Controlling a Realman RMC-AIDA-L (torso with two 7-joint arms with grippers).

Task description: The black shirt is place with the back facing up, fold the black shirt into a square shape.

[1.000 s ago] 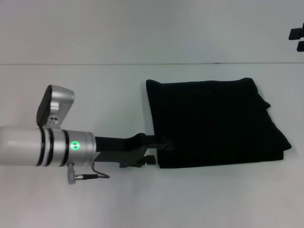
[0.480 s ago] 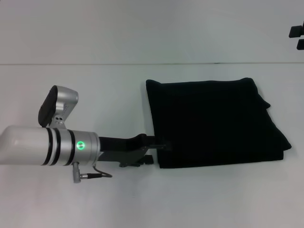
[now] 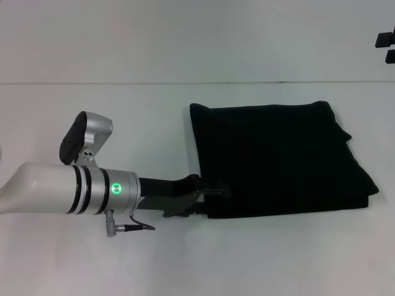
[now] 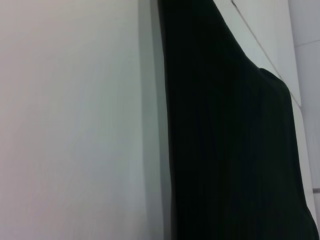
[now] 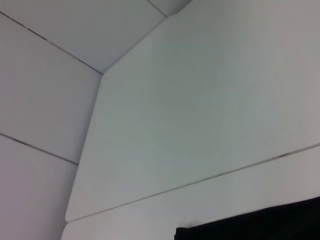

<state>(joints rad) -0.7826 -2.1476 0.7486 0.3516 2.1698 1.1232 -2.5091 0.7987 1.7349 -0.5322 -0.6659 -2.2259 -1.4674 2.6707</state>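
Note:
The black shirt lies folded into a rough rectangle right of the table's middle, with no lettering showing. My left arm reaches in from the left, low over the table. Its gripper is open at the shirt's left edge, near the front left corner, with one finger over the cloth. The left wrist view shows the shirt close up, with its straight edge against the white table. A corner of the shirt appears in the right wrist view. My right gripper is parked at the far right, well away from the shirt.
The white table has a seam line running across it behind the shirt. Bare tabletop lies to the left, in front of and behind the shirt.
My left arm has slid to the right, bringing its gripper farther onto the shirt's left edge. The shirt and the right gripper have not moved.

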